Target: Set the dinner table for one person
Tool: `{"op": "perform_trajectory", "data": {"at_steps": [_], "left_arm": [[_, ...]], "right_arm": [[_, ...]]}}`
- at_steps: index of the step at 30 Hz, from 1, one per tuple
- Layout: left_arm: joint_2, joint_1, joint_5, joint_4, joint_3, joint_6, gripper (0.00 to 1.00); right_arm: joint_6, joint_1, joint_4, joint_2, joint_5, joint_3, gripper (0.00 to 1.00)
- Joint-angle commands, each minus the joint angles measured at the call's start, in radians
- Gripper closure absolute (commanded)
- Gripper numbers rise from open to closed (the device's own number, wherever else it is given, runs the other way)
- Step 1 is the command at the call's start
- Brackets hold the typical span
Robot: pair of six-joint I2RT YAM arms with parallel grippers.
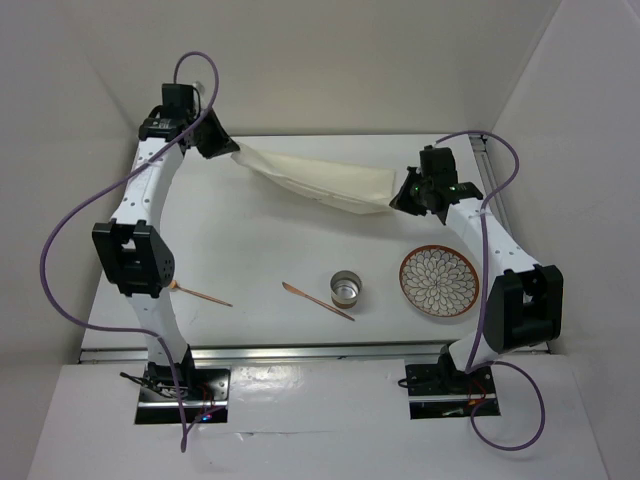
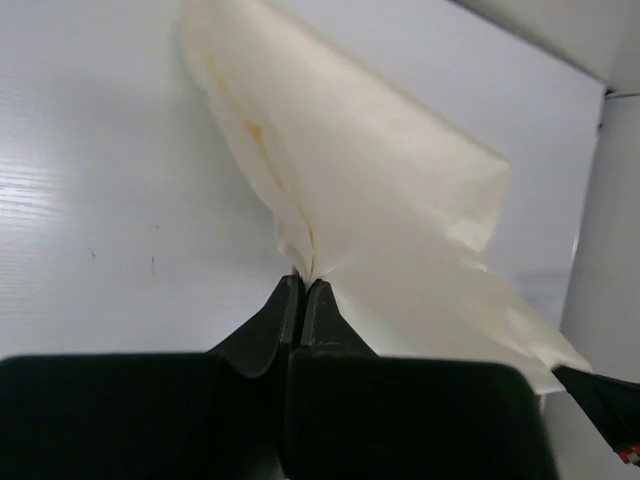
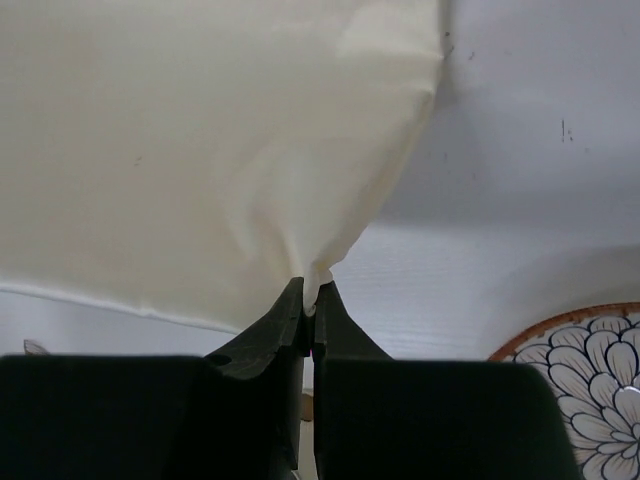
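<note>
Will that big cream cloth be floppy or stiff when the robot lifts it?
Probably floppy: the cloth sags and folds between its two pinched spots. Likely light, since thin fingers hold it by tiny bits of edge. It may crumple rather than lie flat when lowered.

I am seeing the cream placemat (image 1: 315, 180) showing as soft, matt, creased cloth. The white table (image 1: 260, 250) is looking smooth and matt, with a few dark specks. The small cup (image 1: 346, 288) is gleaming like bare metal, the patterned plate (image 1: 439, 281) is shining like glazed ceramic, and my left gripper (image 2: 303, 287) is looking like matt black plastic.
</note>
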State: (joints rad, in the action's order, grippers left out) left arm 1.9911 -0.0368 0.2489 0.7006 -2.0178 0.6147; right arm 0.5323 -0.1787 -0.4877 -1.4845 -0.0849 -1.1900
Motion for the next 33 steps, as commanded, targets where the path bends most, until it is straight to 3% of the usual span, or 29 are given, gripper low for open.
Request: {"op": "perform_trajectory", "data": {"at_steps": [1,10,13,21,24,28,33], "left_arm": [[-0.084,0.023,0.050,-0.007,-0.027,0.036,1.00],[-0.277,0.100,0.113,0.039,-0.084,0.066,1.00],[-0.404,0.133,0.104,0.030,-0.017,0.095,1.00],[-0.563,0.222,0.136,0.001,0.010,0.115,1.00],[-0.546,0.235,0.145,-0.009,0.010,0.115,1.00],[-0.433,0.235,0.228,-0.021,-0.025,0.125,1.00],[-0.246,0.215,0.297,0.013,-0.203,0.103,1.00]], "right_arm": [[-0.028,-0.001,0.001,-0.019,0.008,-0.098,1.00],[-0.028,-0.001,-0.061,0.059,-0.081,-0.328,1.00],[-0.028,-0.001,-0.100,0.115,-0.081,-0.431,1.00],[-0.008,-0.001,-0.158,0.252,-0.013,-0.502,1.00],[0.001,-0.001,-0.109,0.263,0.023,-0.496,1.00],[-0.011,-0.001,-0.098,0.154,0.033,-0.566,1.00],[-0.041,-0.001,-0.019,-0.011,-0.007,-0.637,1.00]]}}
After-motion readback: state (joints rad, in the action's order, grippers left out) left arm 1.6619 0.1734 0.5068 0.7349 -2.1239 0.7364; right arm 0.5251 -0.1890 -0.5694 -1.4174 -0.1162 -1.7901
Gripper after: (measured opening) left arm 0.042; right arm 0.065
